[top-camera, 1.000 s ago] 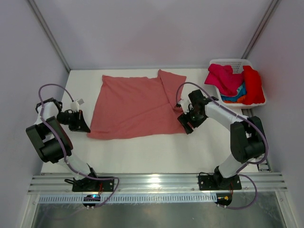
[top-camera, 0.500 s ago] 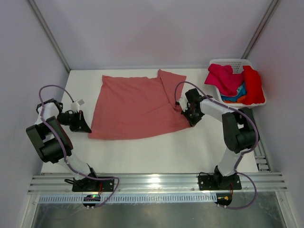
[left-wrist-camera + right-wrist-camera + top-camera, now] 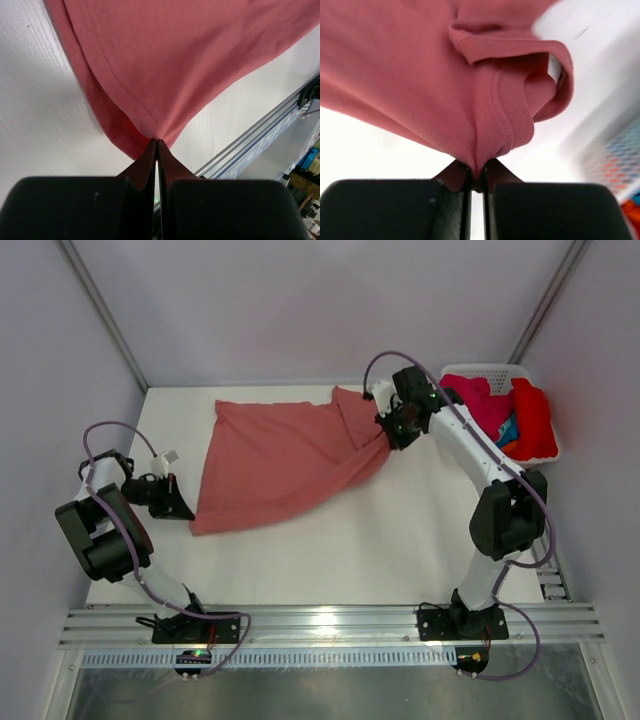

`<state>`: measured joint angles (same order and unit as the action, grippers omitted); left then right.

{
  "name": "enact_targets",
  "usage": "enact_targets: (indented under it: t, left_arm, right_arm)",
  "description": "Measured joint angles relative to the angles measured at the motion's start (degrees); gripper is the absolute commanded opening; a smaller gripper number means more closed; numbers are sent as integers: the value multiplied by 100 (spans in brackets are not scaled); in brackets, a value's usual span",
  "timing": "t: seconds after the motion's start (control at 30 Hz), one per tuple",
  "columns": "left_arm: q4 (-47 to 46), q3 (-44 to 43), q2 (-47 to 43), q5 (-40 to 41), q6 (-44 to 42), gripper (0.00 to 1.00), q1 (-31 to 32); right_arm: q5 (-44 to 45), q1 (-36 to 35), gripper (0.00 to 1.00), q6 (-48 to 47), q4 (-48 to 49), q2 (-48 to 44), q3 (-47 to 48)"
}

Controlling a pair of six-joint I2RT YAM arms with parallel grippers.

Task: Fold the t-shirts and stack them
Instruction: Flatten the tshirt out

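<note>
Top external: the salmon t-shirt [image 3: 285,455] lies across the far half of the white tabletop [image 3: 380,540]. Its far-left part is flat. Its right part gathers into folds that run up to the right hand [image 3: 397,427]. That hand sits at the shirt's far-right edge, just beside the white basket [image 3: 494,370], and its jaws are pressed onto the cloth. The left hand [image 3: 188,511] is low at the shirt's near-left corner, touching it, jaws together. In the basket lie a magenta shirt [image 3: 470,405] and a red shirt [image 3: 535,420], with blue and orange cloth showing between them.

Left wrist: both fingers are pressed together, with only a thin slit between them. The stitched hem corner of the salmon t-shirt is pinched at their tips. From there the cloth fans away over the tabletop, one layer over another. A metal rail crosses the lower right.

Right wrist: the fingers are closed on a fold of the salmon t-shirt. The pinch is right at the ribbed neckband [image 3: 507,115]. The cloth spreads away from the tips to the left and ahead. A small white label [image 3: 554,67] shows inside the neck opening. The basket is a blur at the right edge.
</note>
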<state>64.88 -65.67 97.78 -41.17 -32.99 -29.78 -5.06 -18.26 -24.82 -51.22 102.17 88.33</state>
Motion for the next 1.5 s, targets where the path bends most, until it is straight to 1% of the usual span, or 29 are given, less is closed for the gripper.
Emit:
enact_targets:
  t: [0.1, 0.2, 0.23, 0.3, 0.33, 0.37, 0.4, 0.47, 0.5, 0.6, 0.7, 0.83, 0.93, 1.03, 1.1, 1.23, 1.37, 1.5]
  left_arm:
    - [-4, -33, 94, -59, 7, 0, 0]
    - [-37, -44, 181, -70, 15, 0, 0]
    - [-46, -44, 199, -68, 20, 0, 0]
    - [-63, -44, 203, -66, 28, 0, 0]
    - [-74, -44, 203, -68, 44, 0, 0]
    - [-83, -44, 203, -68, 61, 0, 0]
    - [-90, -44, 203, -68, 72, 0, 0]
    - [-92, -44, 203, -70, 90, 0, 0]
    - [-90, -44, 203, -70, 101, 0, 0]
    - [-90, -44, 203, -72, 105, 0, 0]
    - [-92, -44, 203, -92, 105, 0, 0]
    - [-94, -42, 203, -129, 105, 0, 0]
    - [-94, -42, 203, -208, 107, 0, 0]
    - [-101, -39, 203, -269, 107, 0, 0]
    - [-105, -31, 203, -275, 107, 0, 0]
    - [-192, 35, 195, -192, 133, 0, 0]
    - [-317, 101, 90, -68, 179, 0, 0]
    - [-356, 101, -52, -11, 208, 0, 0]
  right_arm:
    - [-26, -4, 3, -13, -42, 199, 1342]
    - [-26, -7, 3, 15, -103, 717, 2476]
    - [-22, -7, 5, 42, -127, 981, 2835]
    - [-7, -7, 15, 122, -70, 1471, 3233]
    - [7, -4, 40, 160, -42, 1718, 3309]
    - [31, -4, 60, 254, -11, 1945, 3314]
    - [68, -4, 66, 315, 2, 2164, 3287]
    - [142, 0, 86, 352, 127, 2461, 3025]
    - [177, 2, 93, 396, 229, 2514, 2769]
    - [210, 4, 94, 444, 494, 2465, 1904]
    - [181, 2, 94, 433, 833, 2092, 850]
    - [-72, -7, 94, 339, 986, 1204, -144]
    - [-175, -68, 94, 262, 1108, 496, -466]
    - [-149, -131, 94, 251, 1394, 195, -483]
    - [-85, -170, 94, 264, 1600, 238, -420]
    - [17, -177, 94, 339, 1714, 815, -7]
    - [166, -177, 94, 511, 1725, 1711, 658]
    - [306, -177, 94, 632, 1698, 2218, 1021]
